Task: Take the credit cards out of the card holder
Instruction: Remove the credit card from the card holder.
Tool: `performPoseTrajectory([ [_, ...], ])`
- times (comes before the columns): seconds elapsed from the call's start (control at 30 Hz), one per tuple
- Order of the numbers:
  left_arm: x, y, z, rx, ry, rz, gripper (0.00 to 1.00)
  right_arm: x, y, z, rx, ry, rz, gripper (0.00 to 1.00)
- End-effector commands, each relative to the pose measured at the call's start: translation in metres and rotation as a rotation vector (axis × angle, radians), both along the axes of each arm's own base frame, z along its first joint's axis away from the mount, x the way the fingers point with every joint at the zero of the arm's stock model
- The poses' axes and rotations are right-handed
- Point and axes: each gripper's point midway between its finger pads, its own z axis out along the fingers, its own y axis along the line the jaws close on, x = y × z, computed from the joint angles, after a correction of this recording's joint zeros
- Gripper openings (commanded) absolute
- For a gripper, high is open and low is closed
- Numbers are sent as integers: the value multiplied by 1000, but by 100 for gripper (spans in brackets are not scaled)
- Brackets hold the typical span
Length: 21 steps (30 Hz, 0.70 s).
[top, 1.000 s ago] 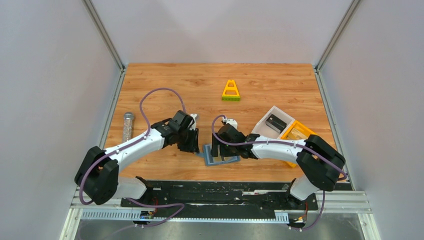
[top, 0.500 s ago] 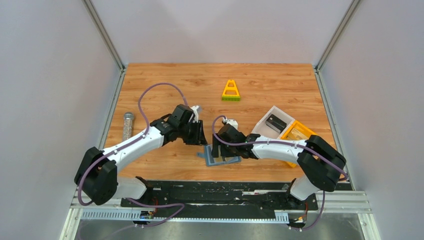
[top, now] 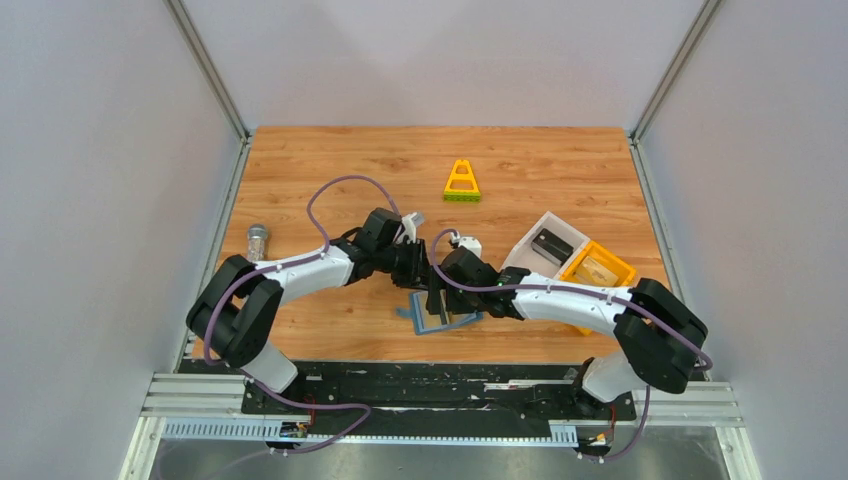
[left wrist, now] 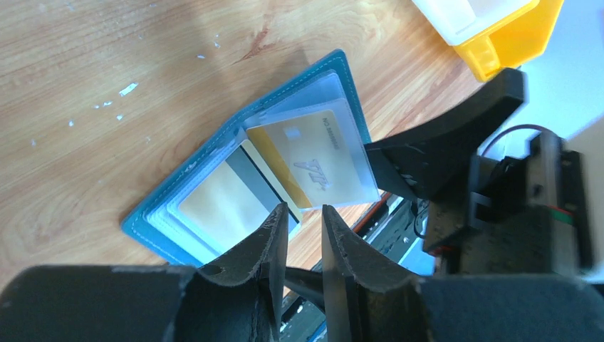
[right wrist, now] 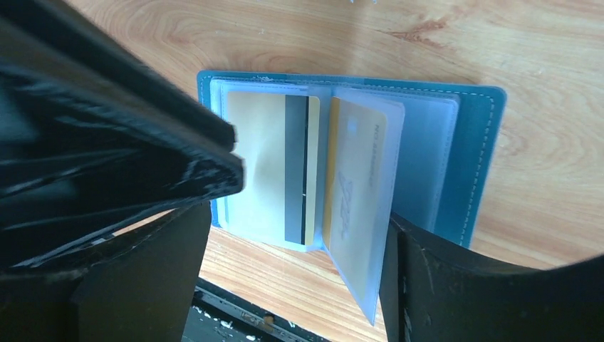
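The slate-blue card holder lies open on the wood near the front edge. Its clear sleeves hold a gold card and a pale card with a grey stripe. My right gripper is open wide and straddles the holder. Its right finger props up the sleeve page that holds the gold card. The striped card lies flat in the left panel. My left gripper hovers just above the holder. Its fingers are almost together and hold nothing.
A white bin with a dark object and a yellow bin stand right of the holder. A yellow triangular piece lies further back. A grey cylinder lies at the left. The black base rail runs just in front.
My left arm has swung right and brought its gripper from left of the card holder to just above it, close to the right gripper. The right gripper has stayed over the holder.
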Motion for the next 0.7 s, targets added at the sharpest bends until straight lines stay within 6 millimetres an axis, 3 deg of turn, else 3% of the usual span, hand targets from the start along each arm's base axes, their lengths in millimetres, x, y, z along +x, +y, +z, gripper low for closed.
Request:
performPoseTrajectory([
  [0.0, -1, -14, -4, -79, 13, -42, 31, 3, -5, 19, 1, -38, -30, 82],
  [0.3, -11, 9, -32, 32, 17, -16, 29, -7, -25, 45, 14, -43, -68, 76],
  [0.47, -19, 22, -45, 83, 22, 3, 29, -4, -18, 54, 33, -57, -47, 60],
  [0.67, -25, 34, -50, 120, 15, 12, 29, 2, -5, 52, 61, -70, -12, 55],
])
